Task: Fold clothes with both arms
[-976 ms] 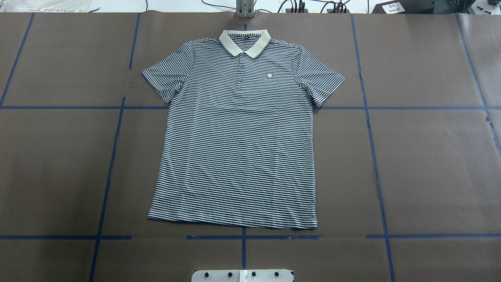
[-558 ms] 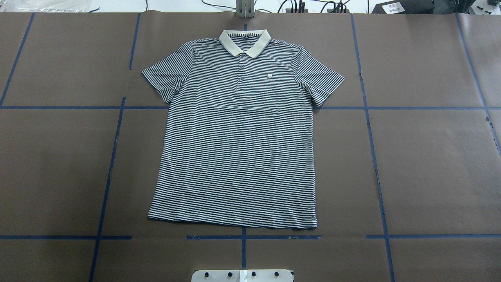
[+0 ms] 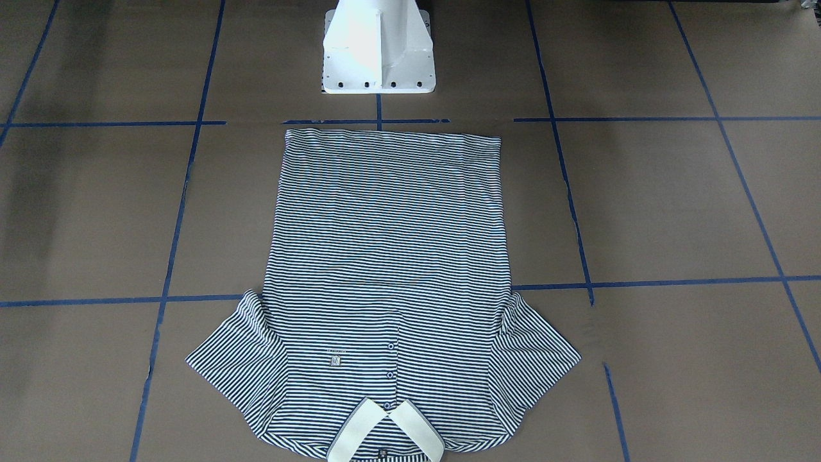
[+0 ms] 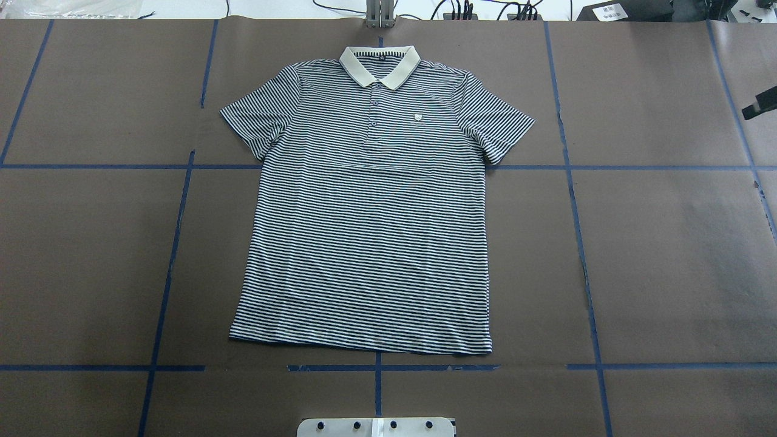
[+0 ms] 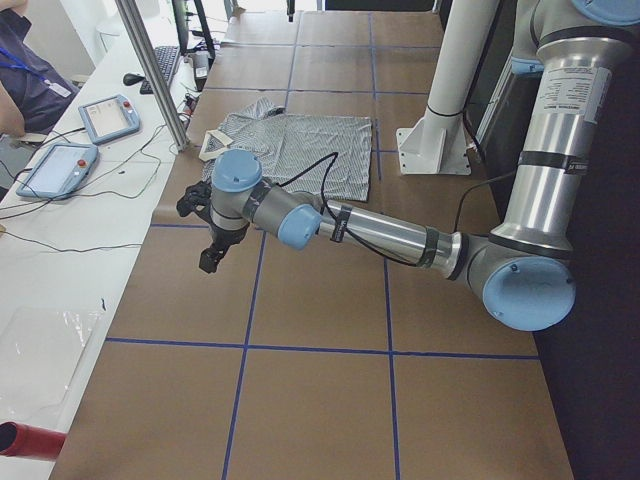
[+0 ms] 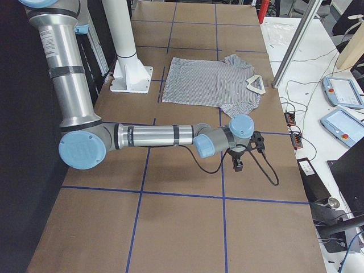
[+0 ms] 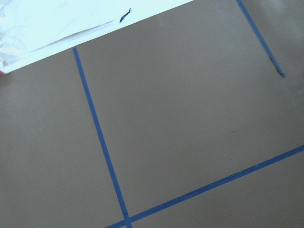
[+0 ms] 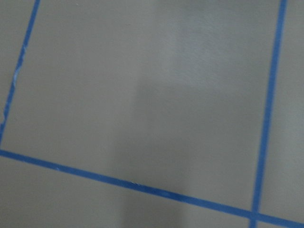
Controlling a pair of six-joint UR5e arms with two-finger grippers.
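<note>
The striped polo shirt lies flat and face up in the middle of the brown table, its white collar at the far side. It also shows in the front view and both side views. My left gripper hangs over bare table left of the shirt, well away from it; I cannot tell if it is open. My right gripper hangs over bare table right of the shirt. Only a black tip of it shows at the overhead view's right edge; its state is unclear.
The white pedestal base stands just on the near side of the shirt's hem. Blue tape lines grid the table. Teach pendants and cables lie on the white bench beyond the far edge, by a metal post.
A black part of the right gripper has come into the overhead view at its right edge. The shirt has not moved.
</note>
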